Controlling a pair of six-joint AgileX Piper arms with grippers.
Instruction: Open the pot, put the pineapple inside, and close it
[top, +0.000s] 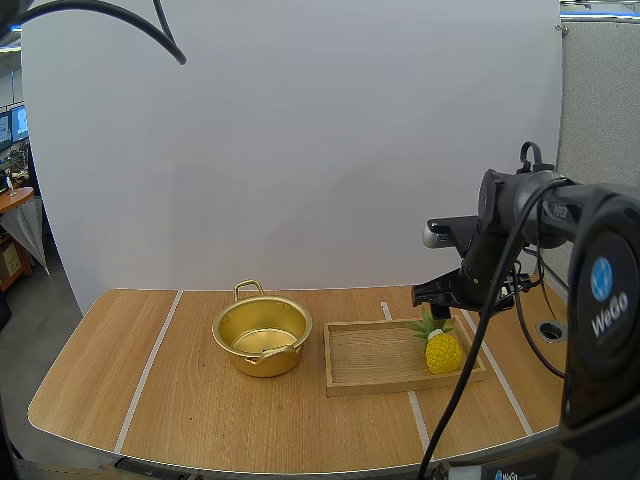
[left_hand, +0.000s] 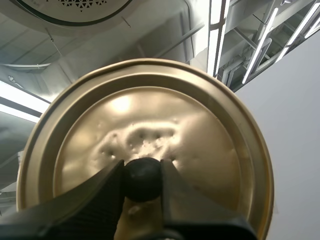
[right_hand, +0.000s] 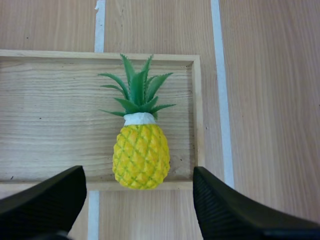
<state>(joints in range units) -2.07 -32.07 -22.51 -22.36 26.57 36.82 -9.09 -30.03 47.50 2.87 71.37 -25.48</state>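
A golden pot (top: 261, 336) stands open on the wooden table, left of a wooden tray (top: 375, 357). A yellow pineapple (top: 441, 347) with green leaves lies at the tray's right end. My right gripper (top: 437, 303) hovers just above it, fingers (right_hand: 45, 200) spread wide on either side of the pineapple (right_hand: 141, 155), which rests against the tray's rim (right_hand: 197, 110). My left gripper (left_hand: 142, 182) is shut on the black knob (left_hand: 143, 179) of the golden lid (left_hand: 150, 130), holding it up in the air.
White tape lines (top: 148, 368) cross the tabletop. A round cable hole (top: 551, 329) sits at the table's right side. The tray's left part is bare.
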